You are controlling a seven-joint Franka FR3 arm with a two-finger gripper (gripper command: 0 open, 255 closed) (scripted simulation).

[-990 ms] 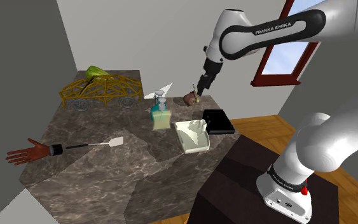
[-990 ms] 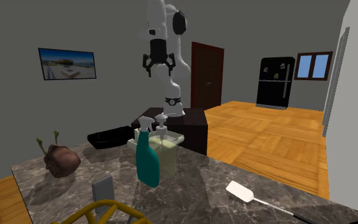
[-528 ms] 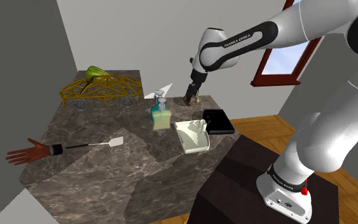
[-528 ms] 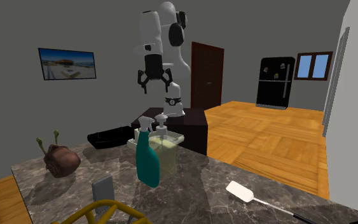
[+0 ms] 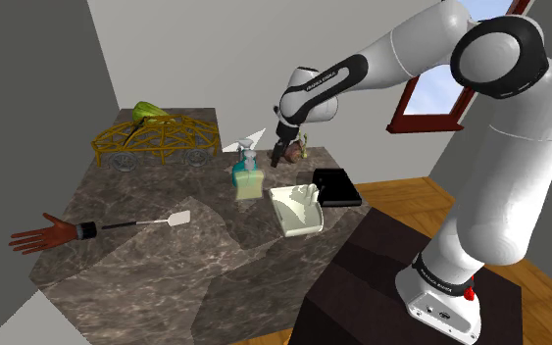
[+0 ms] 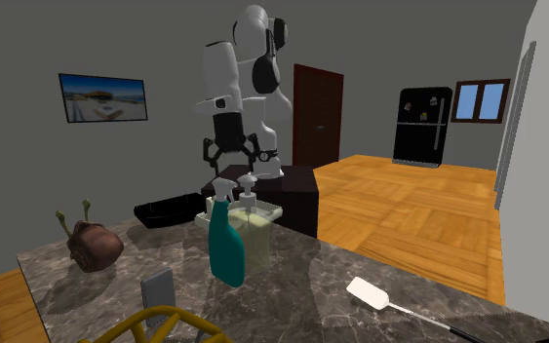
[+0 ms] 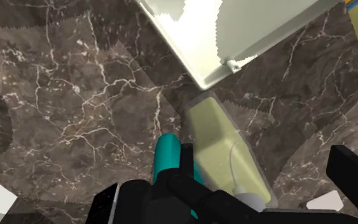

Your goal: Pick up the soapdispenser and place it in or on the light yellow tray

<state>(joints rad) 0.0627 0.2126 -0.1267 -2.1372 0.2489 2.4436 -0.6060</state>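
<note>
Just one soap dispenser [image 5: 252,186]: a pale yellow-green box with a white pump on top. Stands upright on the dark stone desk [image 5: 146,284], near the middle. Right against it, or nearly so, one teal spray bottle [image 6: 226,244]. Close by, one pale tray [image 5: 298,211], lying apart from the dispenser. Beside the tray, one flat black box [image 5: 338,186]. Further off: one brown bulb with sprouts [image 6: 93,246], one yellow wire car [image 5: 156,142], one white spatula [image 5: 151,223], one brown hand shape [image 5: 40,236]. One end effector [image 6: 230,166], black, with two fingers spread wide apart. Holds nothing, touches nothing. Hangs in the air over the dispenser and the spray bottle.
</note>
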